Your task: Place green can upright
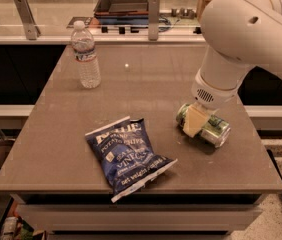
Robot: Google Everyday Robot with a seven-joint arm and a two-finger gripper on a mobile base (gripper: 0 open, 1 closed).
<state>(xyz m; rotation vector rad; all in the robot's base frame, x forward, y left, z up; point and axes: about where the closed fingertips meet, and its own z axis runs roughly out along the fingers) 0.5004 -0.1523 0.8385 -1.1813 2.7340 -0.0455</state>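
Gripper point(197, 122), grip unclear, sits over the shiny green can point(215, 129) lying sideways.

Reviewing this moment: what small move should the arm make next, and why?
Probably secure a hold on the green can and lift it just off the table, ready to tip it upright. The can lies on its side near the table's right edge, and the gripper is already down at the can's middle, so no further approach looks needed. The chip bag lies apart, to the can's left.

Cream pincer point(196, 125) over shiny green can point(216, 129); blue white-lettered bag point(126, 156); brown table point(146, 84)
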